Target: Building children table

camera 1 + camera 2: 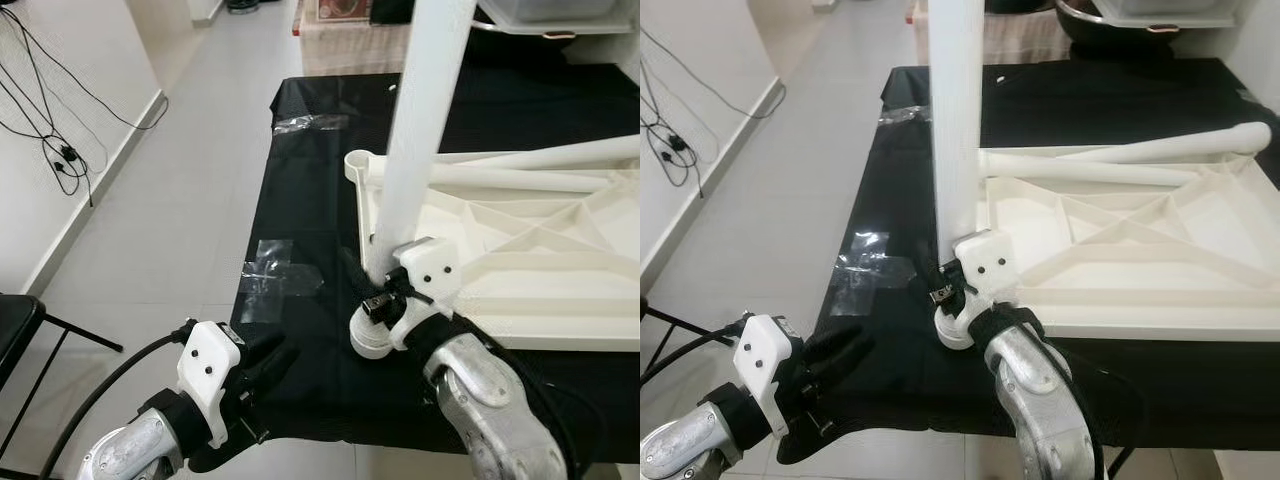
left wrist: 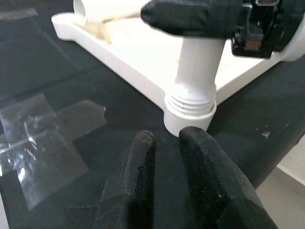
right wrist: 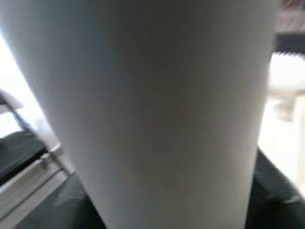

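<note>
Your right claw (image 1: 385, 290) was clamped on the white table leg (image 1: 420, 130), low down near its threaded end. The leg stood upright, slightly tilted, with its threaded base seated in the corner socket (image 2: 188, 112) of the upturned white tabletop (image 1: 520, 270). That tabletop lay ribbed side up on the black-covered table (image 1: 310, 180), its near-left corner close to the table's front edge. Two more white legs (image 1: 1140, 155) lay flat across the tabletop's far side.

In the right wrist view the leg (image 3: 152, 114) sat right against the lens, blurred.

Your left claw (image 2: 164, 157) hovered over the black cover to the left of the socket, fingers nearly together with a narrow gap, gripping nothing. Its tips were well clear of the socket collar, not touching it. From the head view the left claw (image 1: 270, 360) was at the table's front edge, left of the leg.

Clear tape patches (image 1: 275, 275) were stuck on the cover to the left of the socket, and another piece (image 1: 310, 122) farther back.
</note>
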Controlling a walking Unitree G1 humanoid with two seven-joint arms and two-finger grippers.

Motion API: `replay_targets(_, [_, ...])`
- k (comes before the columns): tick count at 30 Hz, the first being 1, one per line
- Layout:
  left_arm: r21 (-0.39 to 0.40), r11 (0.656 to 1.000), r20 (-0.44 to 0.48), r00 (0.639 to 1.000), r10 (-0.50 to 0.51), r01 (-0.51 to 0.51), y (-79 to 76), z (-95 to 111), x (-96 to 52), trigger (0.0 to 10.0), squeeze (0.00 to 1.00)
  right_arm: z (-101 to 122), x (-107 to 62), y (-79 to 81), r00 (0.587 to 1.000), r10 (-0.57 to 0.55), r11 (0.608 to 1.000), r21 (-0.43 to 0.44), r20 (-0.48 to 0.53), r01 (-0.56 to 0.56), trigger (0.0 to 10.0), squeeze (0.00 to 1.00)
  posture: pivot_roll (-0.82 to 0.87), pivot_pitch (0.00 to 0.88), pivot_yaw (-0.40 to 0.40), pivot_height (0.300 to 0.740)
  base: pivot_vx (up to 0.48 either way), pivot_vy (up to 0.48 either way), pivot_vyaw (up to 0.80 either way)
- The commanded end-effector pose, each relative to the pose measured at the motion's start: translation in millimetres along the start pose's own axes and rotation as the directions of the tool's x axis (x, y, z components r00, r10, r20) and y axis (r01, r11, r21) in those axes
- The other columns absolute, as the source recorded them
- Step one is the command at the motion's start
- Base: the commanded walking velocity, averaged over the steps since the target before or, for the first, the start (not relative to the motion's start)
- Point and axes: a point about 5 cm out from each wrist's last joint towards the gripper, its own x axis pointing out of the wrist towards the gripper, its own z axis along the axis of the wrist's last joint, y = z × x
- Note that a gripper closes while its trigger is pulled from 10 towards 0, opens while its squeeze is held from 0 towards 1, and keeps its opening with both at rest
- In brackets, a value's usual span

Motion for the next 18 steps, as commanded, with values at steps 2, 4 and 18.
replay_targets(2, [-0.012,1.000,-0.019,1.000,0.005,-0.006,-1.6,-4.8,-1.3,10.0,0.00,10.7,3.4,1.4,0.980,0.196,0.980,0.028,0.042,-0.198,10.0,1.00,0.05,0.202,0.041,0.740,0.000,0.000,0.00])
replay_targets(4, [-0.014,1.000,-0.020,1.000,0.004,-0.005,-2.6,-5.1,-1.3,10.0,0.00,14.5,4.1,-3.9,0.963,0.268,0.963,-0.008,0.041,-0.268,10.0,1.00,0.05,0.203,0.042,0.740,0.000,0.000,0.00])
replay_targets(18, [-0.014,1.000,-0.031,1.000,0.005,-0.006,-6.5,-4.3,-4.5,10.0,0.00,29.3,21.1,-57.2,0.849,0.525,0.845,-0.077,-0.058,-0.529,10.0,0.00,0.07,0.224,0.024,0.740,0.000,0.000,0.00])
